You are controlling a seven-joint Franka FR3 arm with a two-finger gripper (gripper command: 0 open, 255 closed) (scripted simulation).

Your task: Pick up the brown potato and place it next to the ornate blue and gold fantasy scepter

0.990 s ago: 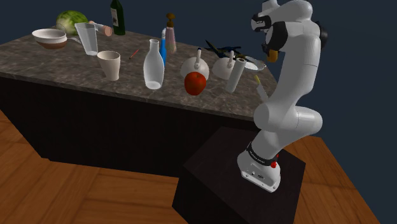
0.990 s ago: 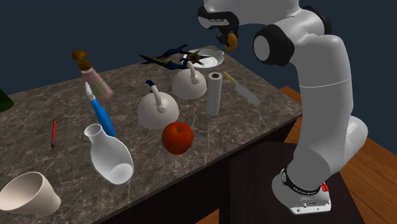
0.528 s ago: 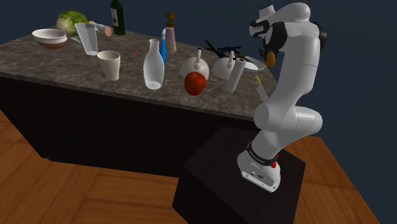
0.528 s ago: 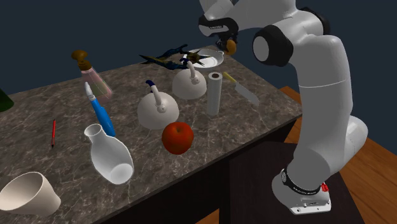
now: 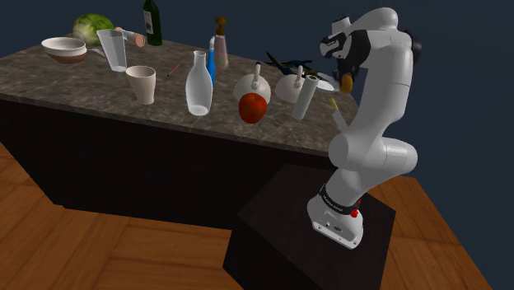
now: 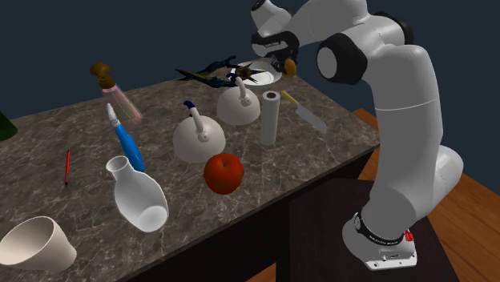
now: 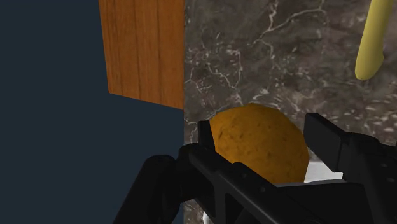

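Note:
My black gripper (image 6: pixel 284 63) hangs above the far corner of the dark marble counter (image 6: pixel 340 136), shut on the brown potato (image 6: pixel 291 66). In the wrist view the fingers clasp the rounded orange-brown potato (image 7: pixel 254 156) from both sides, gripper (image 7: pixel 261 130) over the counter's edge. The blue and gold scepter (image 6: pixel 210 73) lies on the counter a short way off toward the second exterior view's left, beyond a white plate (image 6: pixel 270 75). In the shoulder view the potato (image 5: pixel 347 82) hangs under the hand, right of the scepter (image 5: pixel 288 62).
Two white domed pots (image 6: pixel 239 105) (image 6: pixel 199 138), an upright white cylinder (image 6: pixel 270 117) and a yellow-handled knife (image 6: pixel 304 113) stand near the gripper. A red apple (image 6: pixel 223 173), a white vase (image 6: pixel 141 197) and a blue bottle (image 6: pixel 127 143) lie further along. Wooden floor lies past the counter's edge.
The gripper has come down with the potato and shifted a little toward the plate and scepter. Nothing on the counter has moved.

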